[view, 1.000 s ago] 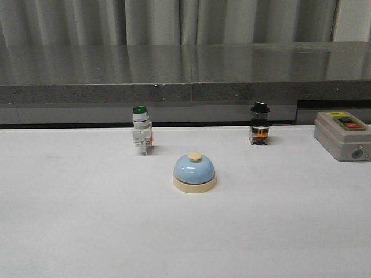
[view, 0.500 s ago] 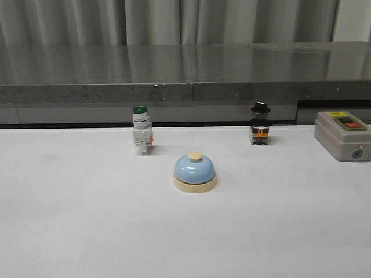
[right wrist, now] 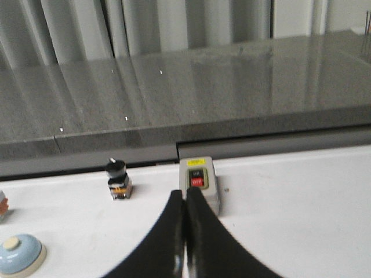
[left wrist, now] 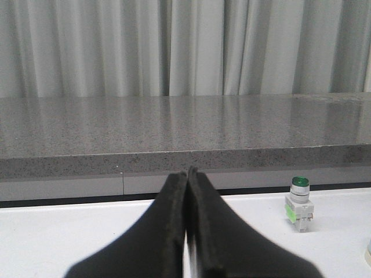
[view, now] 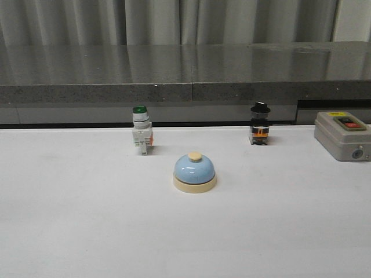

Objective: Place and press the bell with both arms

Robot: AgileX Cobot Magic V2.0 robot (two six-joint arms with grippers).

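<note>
Front view first: the bell (view: 195, 172) is seen sitting upright on the white table (view: 87, 231), nearer the camera than the green-capped switch (view: 141, 130), which stands behind it to the left, and the black-capped switch (view: 259, 123), which stands behind it to the right; the grey control box (view: 343, 135) is set well off to the right of the bell, at the table's edge. No arm is seen in this view, so both are judged to be held well back from the bell. On the left wrist view the left gripper (left wrist: 186, 174) is shown with its fingers pressed flat together, nothing between them; the right gripper (right wrist: 185, 194) is likewise clamped on nothing, with the bell caught low at its side (right wrist: 20, 252). Now the risks: with both sets of jaws pinched together, no grasp of the dome can be made until one is opened, and a smooth rounded dome is judged likely to squirt out if it is pinched too high. A low approach could shove the bell across the table instead of lifting it. A careless sweep could topple either tall switch behind the bell. An off-centre press on the cream button (view: 195, 156) could tip or skid the bell.
</note>
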